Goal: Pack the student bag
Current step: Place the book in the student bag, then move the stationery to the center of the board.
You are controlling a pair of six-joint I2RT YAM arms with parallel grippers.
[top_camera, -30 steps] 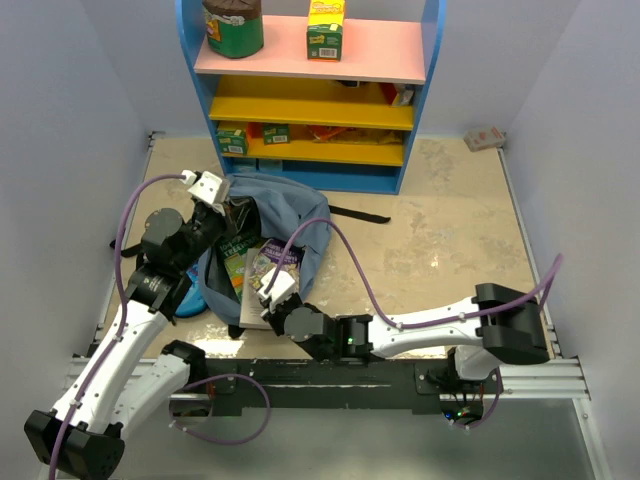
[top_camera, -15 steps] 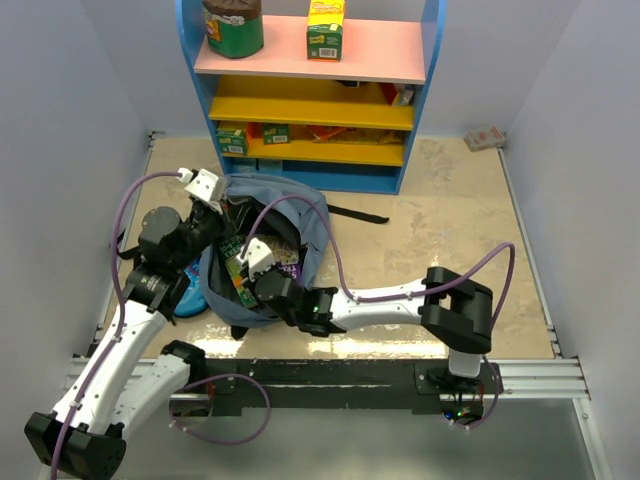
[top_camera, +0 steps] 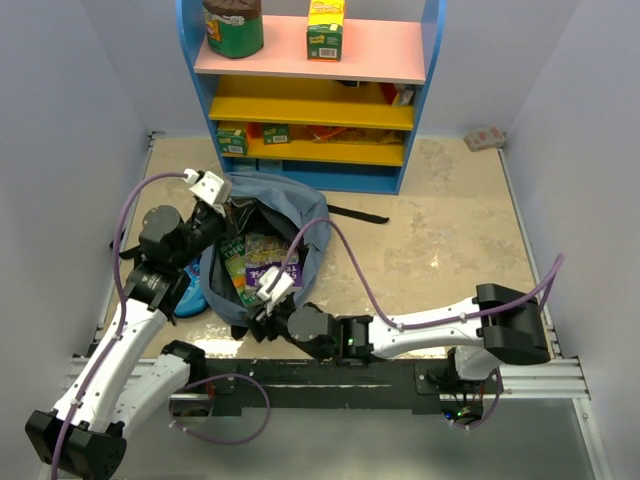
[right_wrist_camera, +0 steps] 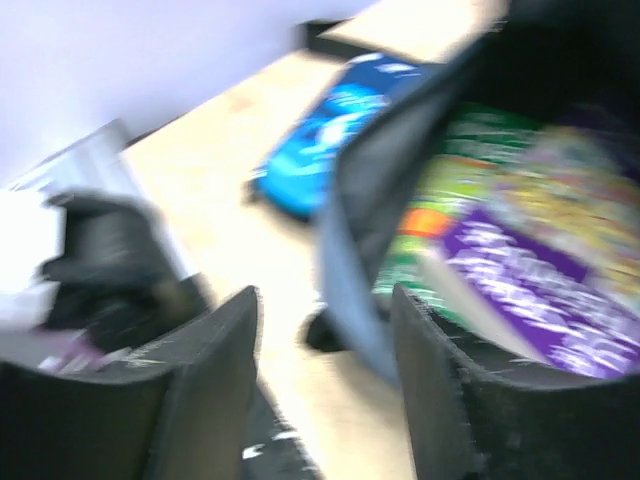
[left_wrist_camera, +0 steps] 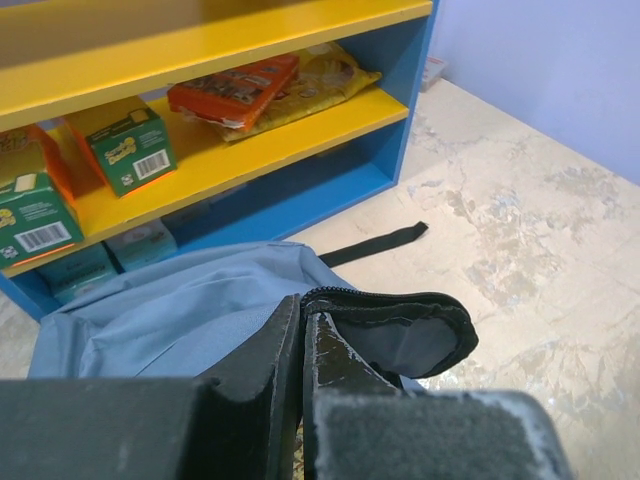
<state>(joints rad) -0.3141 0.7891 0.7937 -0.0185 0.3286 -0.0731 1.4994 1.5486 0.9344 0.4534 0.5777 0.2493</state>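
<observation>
The left gripper [left_wrist_camera: 302,318] pinches the rim of the student bag [top_camera: 295,205] to hold its mouth open; the right gripper [right_wrist_camera: 322,305] beside it is wide, empty.

My marbled table [top_camera: 450,230] carries the bag [top_camera: 290,203], a blue pencil case [top_camera: 190,297] touching its left side, a shelf [top_camera: 310,180] behind, and a small box [top_camera: 486,138] at the far right corner.

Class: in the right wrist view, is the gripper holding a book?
No, the right gripper is open; the books lie inside the student bag.
</observation>
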